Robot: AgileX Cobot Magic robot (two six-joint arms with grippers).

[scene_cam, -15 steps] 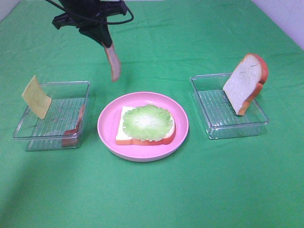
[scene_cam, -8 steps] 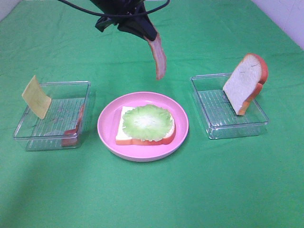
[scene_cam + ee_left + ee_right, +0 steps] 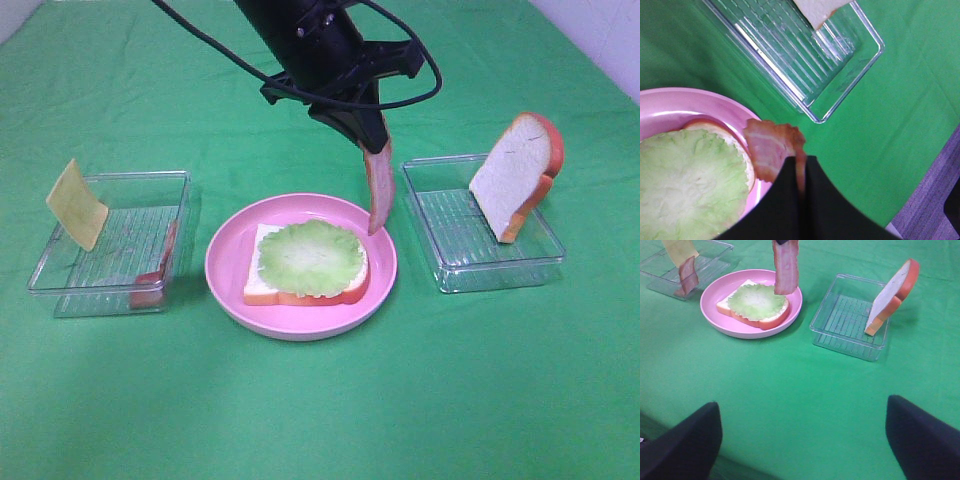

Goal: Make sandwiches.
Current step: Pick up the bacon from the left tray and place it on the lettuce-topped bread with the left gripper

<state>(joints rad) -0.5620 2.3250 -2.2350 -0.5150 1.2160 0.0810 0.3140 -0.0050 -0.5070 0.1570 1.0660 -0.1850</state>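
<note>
- Left gripper [image 3: 375,143] is right where I'm looking: jaws clenched tight on the top end of a bacon strip [image 3: 378,192], which hangs straight down from the pinch.
- In the left wrist view the two black fingers of that gripper [image 3: 801,162] meet with only the strip's [image 3: 771,147] thin edge between them.
- Directly under the tool, the strip's lower tip sits over the pink plate [image 3: 215,262], at its rim on the side toward the right-hand tray; I cannot tell whether the tip touches.
- Just beside that tip lies the sandwich so far: a lettuce leaf [image 3: 308,255] spread flat on the bottom bread slice [image 3: 320,297], in the middle of the plate.
- A little further out on the other side, near the tool, is the right-hand tray [image 3: 450,275], clear plastic, with a standing bread slice [image 3: 515,175] leaning on its far corner.
- Well apart from the tool, beyond the plate, is the left-hand tray [image 3: 60,300]; a cheese square [image 3: 76,205] tilts against its outer wall and a second bacon strip [image 3: 160,270] leans on its wall nearer the plate.
- Furthest off, the right gripper [image 3: 801,405] hovers over bare green cloth [image 3: 805,365], jaws spread wide, nothing in them.
</note>
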